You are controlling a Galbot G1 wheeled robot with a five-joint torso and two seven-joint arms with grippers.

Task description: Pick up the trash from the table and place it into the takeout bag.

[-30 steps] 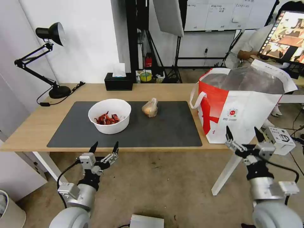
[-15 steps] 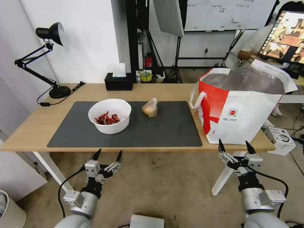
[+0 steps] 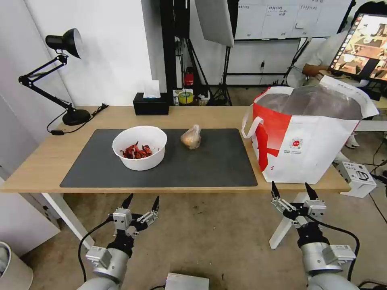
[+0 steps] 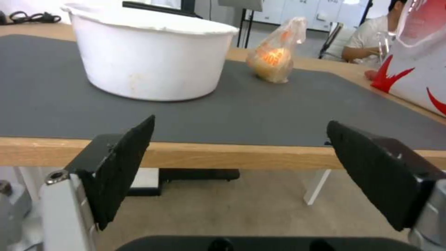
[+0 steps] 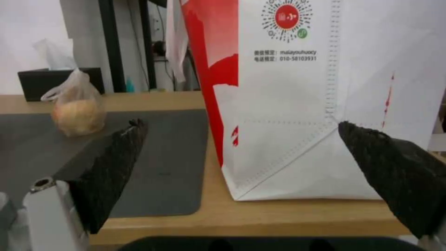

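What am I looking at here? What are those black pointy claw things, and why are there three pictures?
Those claws belong to a robot with two arms. Each claw is called an end effector. The big picture comes from a camera on the robot's head. In it, the left end effector and the right end effector both hang open and empty, in front of the table's front edge. The other two pictures come from little cameras on each wrist, looking out between the black fingers.

On the grey mat sit a white bowl of red shells and a small clear bag of food. On the robot's right stands a big red-and-white takeout bag, where the trash goes. At the back are a black tissue box and a lamp.
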